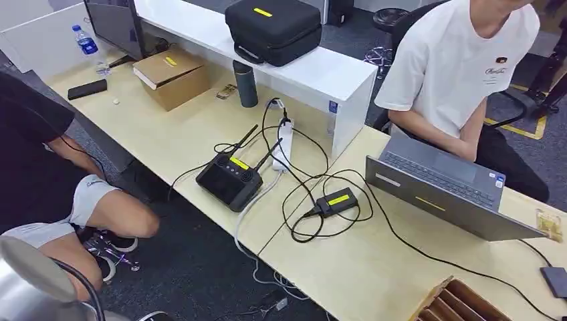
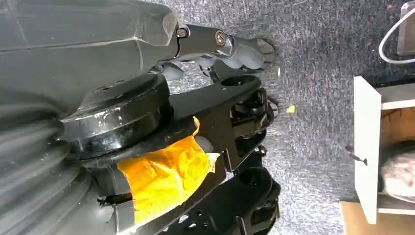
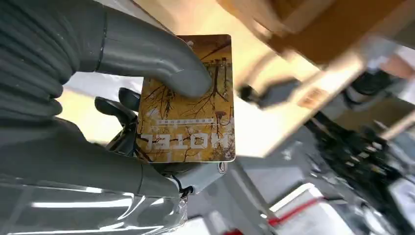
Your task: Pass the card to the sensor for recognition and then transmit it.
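Note:
My right hand [image 3: 98,147] holds a yellow-brown card [image 3: 191,132] printed with bare trees and the word HOTEL. The grey thumb [image 3: 161,63] presses on the card's face and the dark fingers [image 3: 117,107] lie behind it. The background behind the card is blurred. A small black box with a yellow label [image 1: 336,200] lies wired on the wooden table [image 1: 374,267]. A flat grey device [image 1: 556,281] sits at the table's right edge. My left hand [image 2: 230,98] hangs over grey carpet with nothing in it, fingers apart, yellow tape [image 2: 161,176] on it.
A person in a white shirt [image 1: 461,60] works at a grey laptop [image 1: 441,190]. A black controller with antennas [image 1: 229,177], a power strip [image 1: 284,144] and cables cover the table's middle. A yellowish card-like thing [image 1: 548,224] lies beside the laptop. A slotted wooden box [image 1: 461,304] stands in front. Another person [image 1: 40,174] sits at the left.

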### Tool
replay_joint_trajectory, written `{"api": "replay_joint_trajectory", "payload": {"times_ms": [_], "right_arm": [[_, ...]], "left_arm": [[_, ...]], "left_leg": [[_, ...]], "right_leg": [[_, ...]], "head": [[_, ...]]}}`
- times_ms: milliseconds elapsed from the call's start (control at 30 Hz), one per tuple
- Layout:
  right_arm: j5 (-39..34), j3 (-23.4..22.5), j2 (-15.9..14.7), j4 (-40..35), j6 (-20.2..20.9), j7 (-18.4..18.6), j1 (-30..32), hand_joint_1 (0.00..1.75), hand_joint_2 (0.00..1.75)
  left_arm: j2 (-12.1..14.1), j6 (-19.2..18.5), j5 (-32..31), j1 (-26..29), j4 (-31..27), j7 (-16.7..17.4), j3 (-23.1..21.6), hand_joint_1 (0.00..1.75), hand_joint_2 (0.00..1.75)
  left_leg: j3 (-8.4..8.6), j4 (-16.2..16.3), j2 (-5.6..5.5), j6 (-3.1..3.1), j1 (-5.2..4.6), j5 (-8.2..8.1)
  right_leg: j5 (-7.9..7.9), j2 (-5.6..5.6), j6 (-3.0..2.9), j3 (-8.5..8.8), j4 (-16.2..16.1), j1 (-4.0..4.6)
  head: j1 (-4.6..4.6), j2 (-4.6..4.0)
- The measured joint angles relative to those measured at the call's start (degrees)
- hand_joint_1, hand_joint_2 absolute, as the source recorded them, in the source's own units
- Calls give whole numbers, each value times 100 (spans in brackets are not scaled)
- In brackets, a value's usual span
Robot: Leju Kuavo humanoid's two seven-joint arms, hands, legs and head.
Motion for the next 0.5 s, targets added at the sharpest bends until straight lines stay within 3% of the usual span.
{"api": "replay_joint_trajectory", "payload": {"times_ms": [267, 500], "right_arm": [[-489, 380, -603, -1120, 793, 209, -1036, 175, 175], [-418, 889, -852, -1326, 964, 566, -2302, 175, 175]], "left_arm": [[-7, -48, -70, -96, 0, 50, 0, 0, 175], [-48, -90, -203, -167, 0, 144, -11, 0, 175]], "left_leg": [[0, 2, 0, -1, 1, 4], [-2, 2, 7, -2, 1, 5]], "right_leg": [[1, 2, -1, -2, 1, 1], [3, 10, -2, -7, 6, 1]], "head": [[-2, 0], [0, 0]]}}
